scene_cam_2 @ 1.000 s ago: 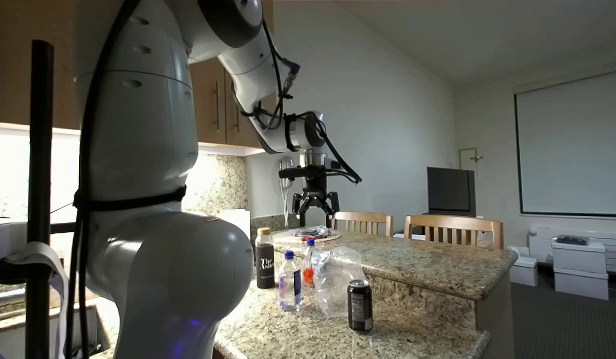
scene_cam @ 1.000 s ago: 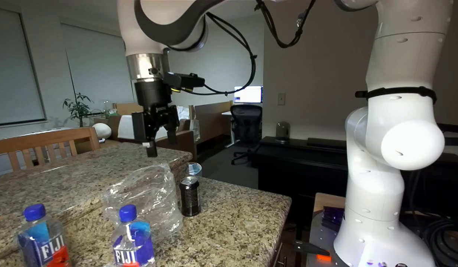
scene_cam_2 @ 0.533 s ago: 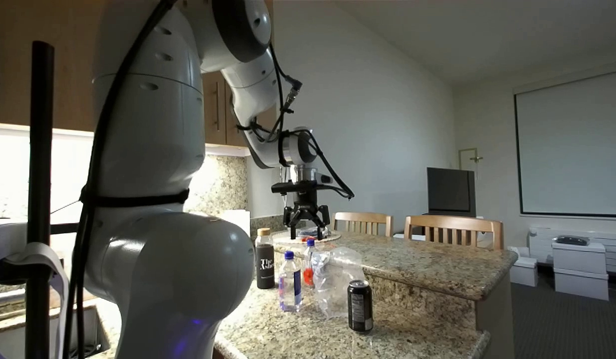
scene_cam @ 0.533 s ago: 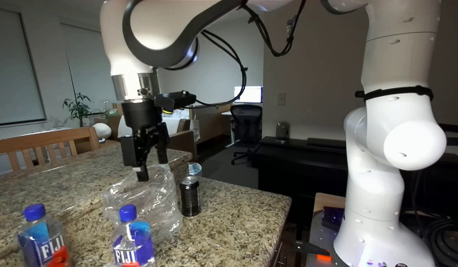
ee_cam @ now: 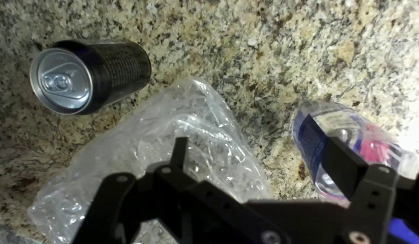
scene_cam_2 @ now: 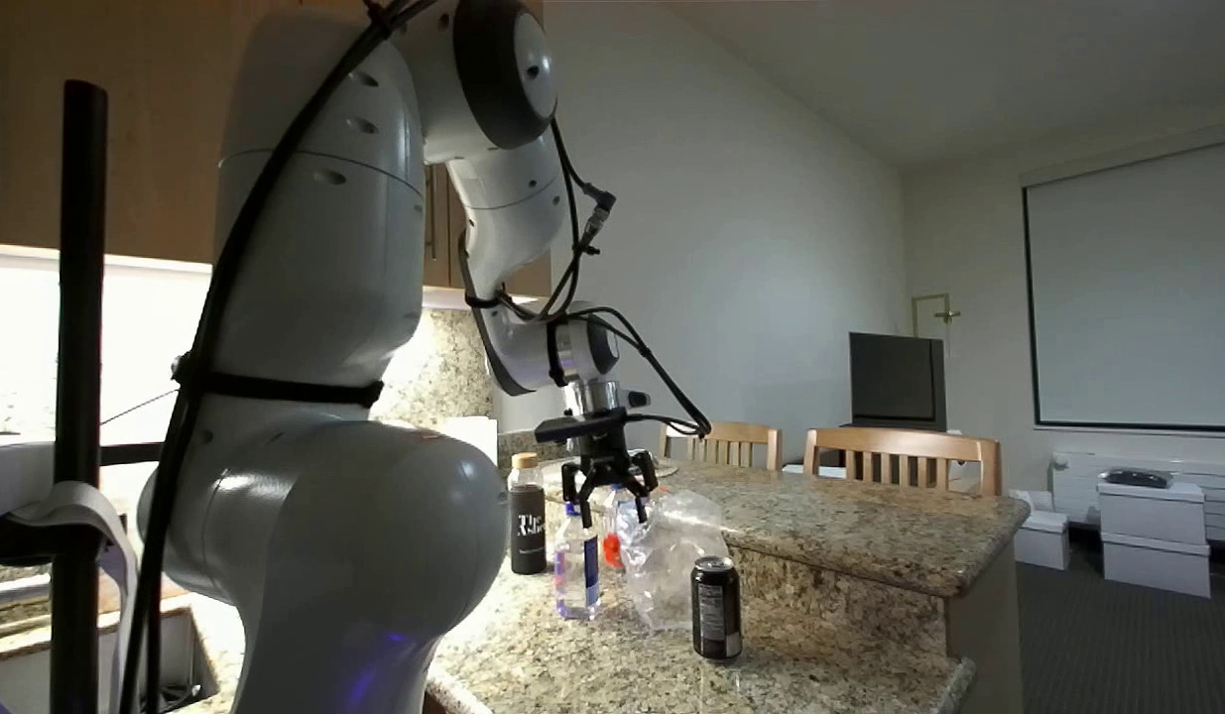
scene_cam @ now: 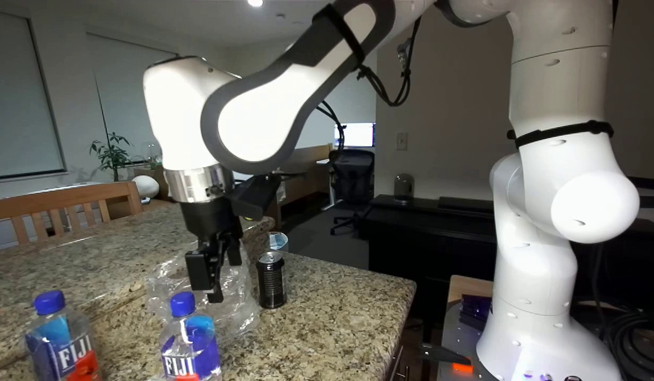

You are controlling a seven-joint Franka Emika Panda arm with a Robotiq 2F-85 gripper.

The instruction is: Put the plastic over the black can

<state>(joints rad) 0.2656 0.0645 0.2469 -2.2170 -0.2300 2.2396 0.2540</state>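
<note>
robotiq gripper [scene_cam_2: 614,518], one, black: pointing down, slightly tilted, fingers [ee_cam: 179,152] spread apart, released. in the wrist view one finger overlaps a clear plastic bag [ee_cam: 138,154], the other a fiji water bottle [ee_cam: 372,144]; whether either touches cannot be told.
clear plastic bag, one: crumpled, on the lower granite counter [scene_cam_2: 592,674], just beside a black drink can [ee_cam: 122,66].
black drink can, one: upright, silver top with ring tab.
second fiji water bottle [scene_cam: 64,344]: upright, blue-capped, same counter.
dark bottle [scene_cam_2: 527,526], one: upright, tan cap, white lettering, near the fiji bottles.
raised granite ledge [scene_cam_2: 850,511]: behind bag and can.
wooden chairs [scene_cam_2: 900,441], two: beyond the ledge.
black office chair [scene_cam: 353,174], one: background, near a lit monitor [scene_cam: 354,133].
</note>
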